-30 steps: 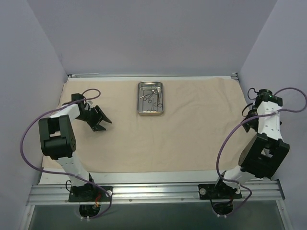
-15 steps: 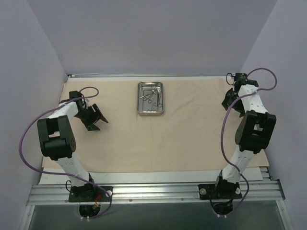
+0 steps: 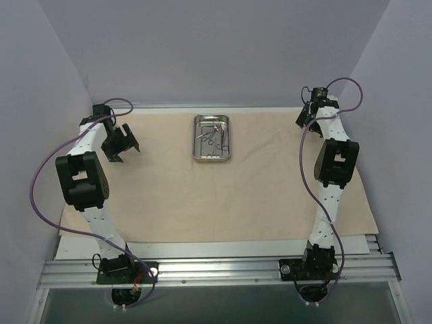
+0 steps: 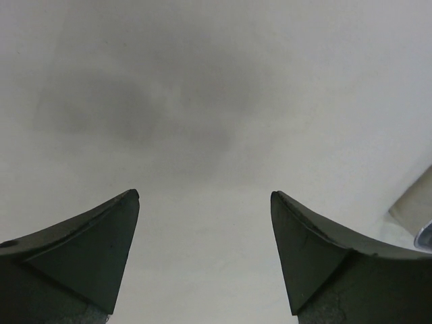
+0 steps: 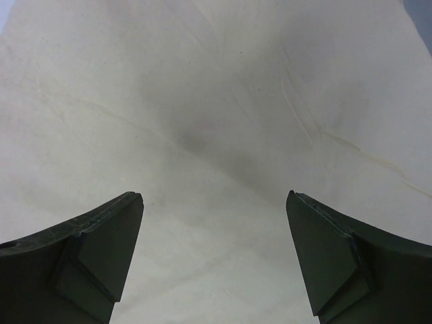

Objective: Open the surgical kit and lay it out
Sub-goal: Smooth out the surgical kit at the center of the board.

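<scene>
Over the far corners of the wrapping cloth (image 3: 270, 196), both arms are hovering, the left having just swung outward and the right inward, both toward the far edge. The left gripper (image 3: 120, 145) and right gripper (image 3: 305, 116) are standing with fingers apart, empty. The steel tray (image 3: 196, 138) is sitting far-centre on the flattened cloth, the forceps (image 3: 213, 135) lying inside; laying them out probably remains.

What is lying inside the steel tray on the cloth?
Inside the tray lie several thin silver ring-handled instruments, crossing one another near its far end. They are too small to count, and they cover part of the tray's floor.
</scene>
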`<act>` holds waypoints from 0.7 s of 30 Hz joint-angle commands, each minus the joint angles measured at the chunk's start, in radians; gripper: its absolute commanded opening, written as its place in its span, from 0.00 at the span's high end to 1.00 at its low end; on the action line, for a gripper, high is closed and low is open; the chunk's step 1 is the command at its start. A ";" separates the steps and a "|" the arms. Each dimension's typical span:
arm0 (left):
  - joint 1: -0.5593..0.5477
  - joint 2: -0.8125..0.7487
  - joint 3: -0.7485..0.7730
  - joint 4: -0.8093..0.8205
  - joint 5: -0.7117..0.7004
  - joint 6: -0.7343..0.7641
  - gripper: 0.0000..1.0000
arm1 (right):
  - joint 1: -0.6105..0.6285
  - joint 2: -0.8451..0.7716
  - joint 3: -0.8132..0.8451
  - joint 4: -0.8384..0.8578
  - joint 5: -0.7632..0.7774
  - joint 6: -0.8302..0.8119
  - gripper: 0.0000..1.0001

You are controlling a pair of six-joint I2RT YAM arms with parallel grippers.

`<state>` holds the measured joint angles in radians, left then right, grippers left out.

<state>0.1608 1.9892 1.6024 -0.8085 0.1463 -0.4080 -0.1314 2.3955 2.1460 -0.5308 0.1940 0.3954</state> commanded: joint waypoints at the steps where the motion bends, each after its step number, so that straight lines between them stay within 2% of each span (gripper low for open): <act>1: 0.006 0.115 0.164 -0.109 -0.132 0.028 0.12 | -0.013 0.085 0.087 -0.037 0.018 -0.052 0.08; 3: 0.009 0.187 0.197 -0.159 -0.129 0.003 0.11 | -0.022 0.128 0.091 -0.035 0.025 -0.067 0.06; 10: 0.016 0.255 0.203 -0.167 -0.073 0.001 0.10 | -0.094 0.249 0.156 -0.124 0.064 -0.102 0.05; 15: 0.019 0.322 0.303 -0.239 -0.097 0.015 0.09 | -0.119 0.249 0.178 -0.124 0.128 -0.132 0.04; 21: 0.019 0.297 0.399 -0.281 -0.123 0.005 0.07 | -0.094 0.217 0.239 -0.123 0.053 -0.116 0.04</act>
<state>0.1665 2.3035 1.9327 -1.0565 0.0582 -0.4095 -0.2264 2.5992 2.3657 -0.5644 0.1986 0.3042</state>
